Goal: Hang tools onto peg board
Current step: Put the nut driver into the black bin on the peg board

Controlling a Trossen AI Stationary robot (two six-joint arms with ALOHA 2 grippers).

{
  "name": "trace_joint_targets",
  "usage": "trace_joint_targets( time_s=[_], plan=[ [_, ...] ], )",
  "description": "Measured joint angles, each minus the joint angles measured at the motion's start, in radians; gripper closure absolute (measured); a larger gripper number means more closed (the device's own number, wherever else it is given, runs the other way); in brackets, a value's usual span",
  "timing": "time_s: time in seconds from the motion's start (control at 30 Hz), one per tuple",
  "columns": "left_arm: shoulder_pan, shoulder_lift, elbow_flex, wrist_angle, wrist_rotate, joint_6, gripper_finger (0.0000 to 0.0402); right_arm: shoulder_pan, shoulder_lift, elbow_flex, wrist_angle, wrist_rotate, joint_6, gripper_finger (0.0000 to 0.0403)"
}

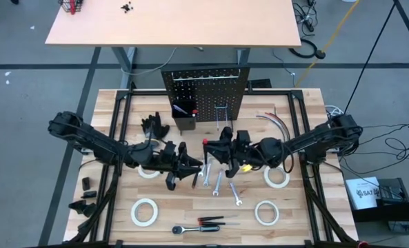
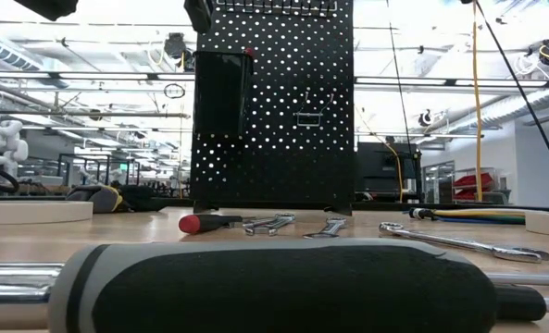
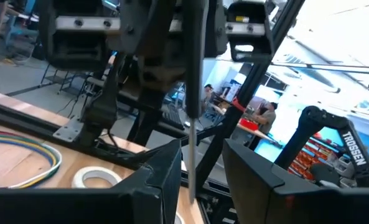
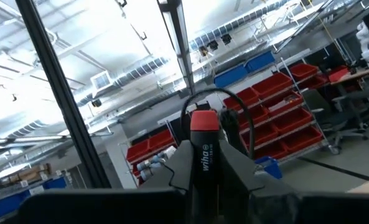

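The black peg board (image 1: 204, 93) stands upright at the table's far middle, with a box bin (image 1: 185, 114) and wire hooks (image 1: 223, 114) on it. In front of it my right gripper (image 1: 223, 149) is shut on a black-handled screwdriver with a red cap (image 4: 203, 121). The screwdriver's thin shaft (image 3: 190, 155) runs down between the fingers of my open left gripper (image 3: 203, 177), close to one finger. I cannot tell whether the shaft touches that finger. Wrenches (image 1: 218, 182) and another red-capped screwdriver (image 2: 193, 223) lie on the table below. My right gripper pinches the screwdriver's black handle (image 4: 204, 155) between its two fingers, just below the red cap. The fingers come from the table's right, slanting upward. The screwdriver is roughly upright, cap up and shaft down, lifted clear of the table.
White tape rolls (image 1: 144, 211) (image 1: 266, 212) (image 1: 276, 177) lie on the tabletop. A ratchet (image 1: 190, 228) and slim screwdrivers (image 1: 214, 222) lie near the front edge. Black gloves (image 1: 154, 125) and curved cables (image 1: 276, 120) lie on either side of the board.
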Motion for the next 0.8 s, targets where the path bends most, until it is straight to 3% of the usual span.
trace_joint_targets(
  time_s=[0.57, 0.8],
  plan=[
    [0.001, 0.006, 0.001, 0.004, 0.004, 0.008, 0.0285, -0.003, 0.110, 0.089, -0.026, -0.003, 0.002, 0.0365],
    [0.001, 0.006, 0.001, -0.019, -0.002, 0.031, 0.0382, -0.003, 0.110, 0.089, -0.046, -0.005, 0.002, 0.0358]
  ],
)
